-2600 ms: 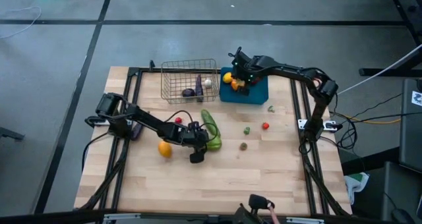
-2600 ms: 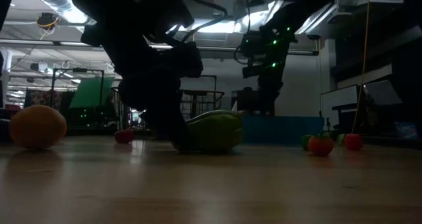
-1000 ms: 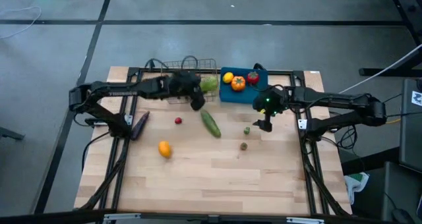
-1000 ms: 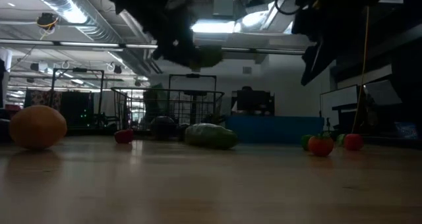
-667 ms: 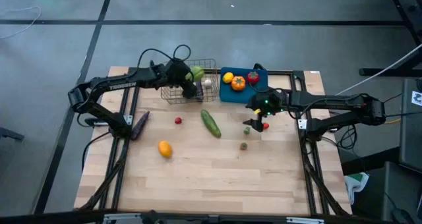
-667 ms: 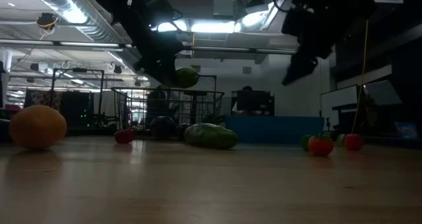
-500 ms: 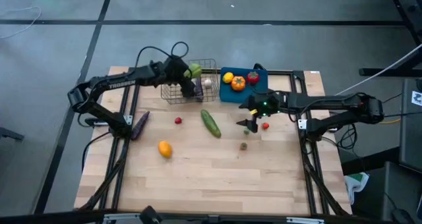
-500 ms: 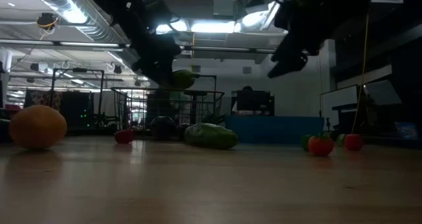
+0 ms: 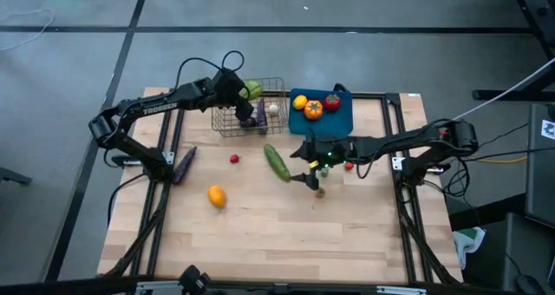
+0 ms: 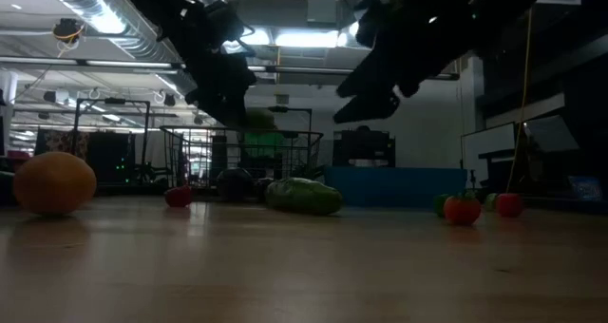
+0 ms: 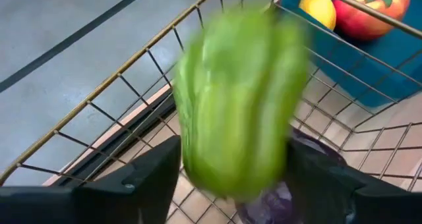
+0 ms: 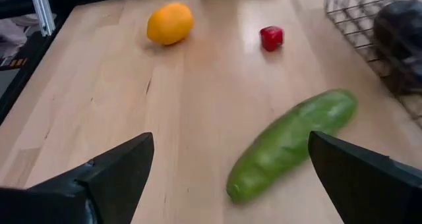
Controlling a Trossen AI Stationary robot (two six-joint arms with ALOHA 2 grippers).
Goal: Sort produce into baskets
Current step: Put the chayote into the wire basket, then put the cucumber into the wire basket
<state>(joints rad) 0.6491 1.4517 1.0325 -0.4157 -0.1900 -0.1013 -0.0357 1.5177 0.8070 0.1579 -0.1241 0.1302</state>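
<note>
My left gripper (image 9: 238, 88) hangs over the wire basket (image 9: 227, 121) at the table's far edge. A green pepper (image 11: 237, 99) shows blurred between its parted fingers, lower than them in the low view (image 10: 259, 133). An eggplant (image 9: 247, 114) and a garlic (image 9: 273, 109) lie in the basket. The blue bin (image 9: 342, 121) holds a lemon (image 9: 299, 102) and two tomatoes. My right gripper (image 12: 231, 141) is open above the table, just right of the cucumber (image 12: 290, 145), touching nothing. My left gripper has the blurred pepper between its two fingers (image 11: 138, 181), above the basket's inside. I cannot tell whether the fingers touch it at this moment.
On the wood lie an orange (image 9: 216, 195), a red berry (image 9: 234, 159), a red tomato (image 9: 349, 165), a small brownish piece (image 9: 319, 191) and an eggplant (image 9: 185, 163) by the left rail. The table's near half is bare wood.
My left gripper has carried the pepper toward the far left, over the wire basket; the pepper now sits lower than the fingertips and is blurred. My right gripper has swung toward the table's near side, from over the blue bin to next to the cucumber.
</note>
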